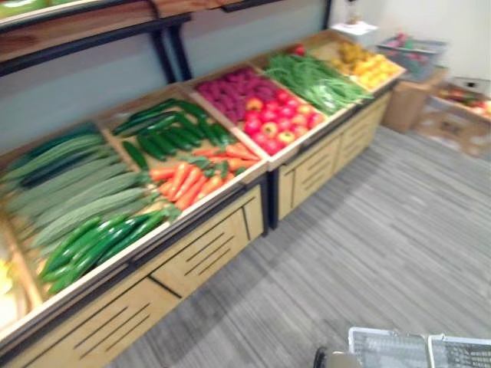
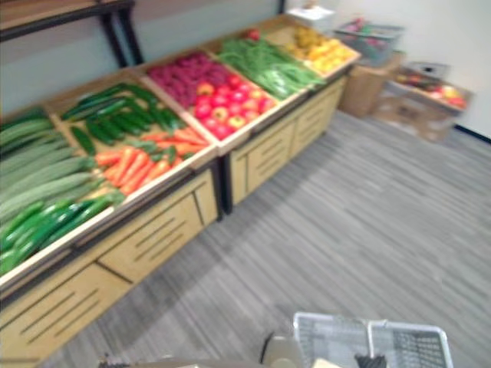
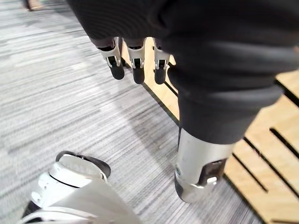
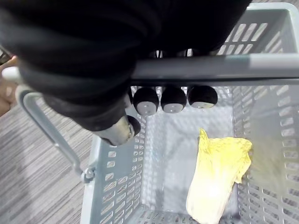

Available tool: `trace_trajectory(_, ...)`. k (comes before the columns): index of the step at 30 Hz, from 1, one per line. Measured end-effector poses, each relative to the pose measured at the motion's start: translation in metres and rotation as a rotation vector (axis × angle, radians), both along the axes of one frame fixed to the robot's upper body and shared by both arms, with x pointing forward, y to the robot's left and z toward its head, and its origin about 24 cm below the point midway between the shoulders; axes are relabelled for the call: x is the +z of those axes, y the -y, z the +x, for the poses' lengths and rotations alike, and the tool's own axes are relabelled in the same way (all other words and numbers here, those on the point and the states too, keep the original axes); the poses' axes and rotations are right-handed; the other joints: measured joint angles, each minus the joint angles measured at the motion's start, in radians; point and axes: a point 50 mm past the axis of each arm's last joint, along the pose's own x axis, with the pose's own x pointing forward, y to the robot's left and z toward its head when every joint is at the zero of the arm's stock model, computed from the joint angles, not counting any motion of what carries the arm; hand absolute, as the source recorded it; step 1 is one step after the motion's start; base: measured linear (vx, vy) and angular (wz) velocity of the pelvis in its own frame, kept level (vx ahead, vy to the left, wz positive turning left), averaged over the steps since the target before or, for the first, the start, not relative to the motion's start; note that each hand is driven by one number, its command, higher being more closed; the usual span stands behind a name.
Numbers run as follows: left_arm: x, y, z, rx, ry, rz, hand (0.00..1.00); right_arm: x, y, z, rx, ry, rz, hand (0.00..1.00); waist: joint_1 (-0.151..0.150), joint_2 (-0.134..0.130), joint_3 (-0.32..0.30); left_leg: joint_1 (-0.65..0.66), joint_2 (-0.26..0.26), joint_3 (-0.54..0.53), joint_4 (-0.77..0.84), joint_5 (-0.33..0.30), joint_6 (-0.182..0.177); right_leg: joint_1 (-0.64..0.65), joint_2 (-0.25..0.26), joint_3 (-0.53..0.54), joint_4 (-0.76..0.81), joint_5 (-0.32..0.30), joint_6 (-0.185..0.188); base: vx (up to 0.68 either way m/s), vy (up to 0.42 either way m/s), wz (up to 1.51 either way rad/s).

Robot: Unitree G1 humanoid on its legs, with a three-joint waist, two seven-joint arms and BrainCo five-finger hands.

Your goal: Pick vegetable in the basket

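Round the grey handle [image 4: 224, 70] of the basket [image 4: 117, 177], right hand [image 4: 173, 99] curled shut, dark tips tucked under the bar, carrying the load. Below those tips, down inside the basket, one pale yellow leafy vegetable [image 4: 215, 177] lying flat on the bottom, close to a side wall. Room beside it for more.

Over on the left side, left hand [image 3: 135, 65] hanging with fingers straight and loose, thumb apart, nothing held. Under it, grey floor [image 3: 70, 102]; just beside it, the slatted wooden front of the stand [image 3: 261, 168].

Farther out, seen from the head: basket at the near right, stand running along the left from near to far. On its tilted trays, long green cucumbers [image 1: 100, 238] nearest, then carrots [image 1: 188, 180] with darker cucumbers behind, then red apples [image 1: 276, 119] and green beans [image 1: 314, 80] well beyond.

Judged from this: one pick done, next one not yet begun. Stock lying left and far of the basket, well apart from both hands. Left hand the free one and the nearer to the trays, so probably the one to reach. Cucumbers and carrots mostly lying across the slope, along the stand, so best taken across the middle.
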Motion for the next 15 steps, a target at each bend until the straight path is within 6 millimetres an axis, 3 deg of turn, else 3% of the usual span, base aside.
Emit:
trace_trajectory(2, 0.0, 0.002, 0.004, -0.022, 0.008, 0.0, 0.0, 0.0, 0.001, 0.004, -0.024, 0.02, 0.005, 1.0, -0.013, 0.0, 0.0, -0.033, 0.02, 0.07, 0.0, 0.076, 0.017, 0.055, -0.007, -0.084, -0.047, 0.001, -0.014, 0.06, -0.235, 1.32)
trace_trajectory(4, 0.0, 0.004, 0.006, -0.062, 0.002, 0.004, 0.0, 0.002, 0.005, 0.008, -0.075, 0.053, 0.002, 1.0, -0.011, -0.001, 0.002, -0.037, 0.061, 0.34, 0.027, 0.088, 0.037, 0.114, -0.005, -0.163, -0.099, 0.008, -0.035, 0.0, -0.142, 0.86)
trace_trajectory(6, 0.001, 0.004, 0.007, -0.082, 0.002, 0.01, 0.0, 0.002, 0.007, 0.007, -0.126, 0.077, 0.002, 1.0, -0.018, -0.001, 0.003, -0.029, 0.063, 0.54, 0.032, 0.081, 0.046, 0.151, -0.006, -0.209, -0.144, 0.016, -0.033, -0.05, -0.038, 0.74)
trace_trajectory(8, 0.0, 0.005, 0.006, -0.079, -0.002, 0.01, 0.0, 0.003, 0.008, 0.008, -0.145, 0.096, -0.001, 1.0, -0.028, 0.006, 0.007, -0.016, 0.043, 0.61, -0.021, 0.081, 0.046, 0.178, 0.001, -0.238, -0.191, 0.025, -0.01, -0.07, 0.056, 0.63)
trace_trajectory(11, -0.003, 0.007, -0.003, -0.064, -0.035, 0.0, 0.0, 0.003, 0.005, 0.012, -0.143, 0.111, 0.005, 1.0, -0.036, 0.024, 0.009, 0.006, 0.017, 0.603, -0.147, 0.074, 0.027, 0.185, 0.024, -0.234, -0.242, 0.05, 0.028, -0.06, 0.135, 0.34)
trace_trajectory(15, -0.003, 0.006, -0.007, -0.059, -0.048, 0.006, 0.0, 0.004, 0.002, 0.023, -0.132, 0.134, 0.015, 1.0, -0.025, 0.025, 0.013, 0.001, -0.037, 0.605, -0.178, 0.071, 0.037, 0.185, 0.025, -0.134, -0.328, 0.126, 0.039, -0.01, 0.115, 0.05)
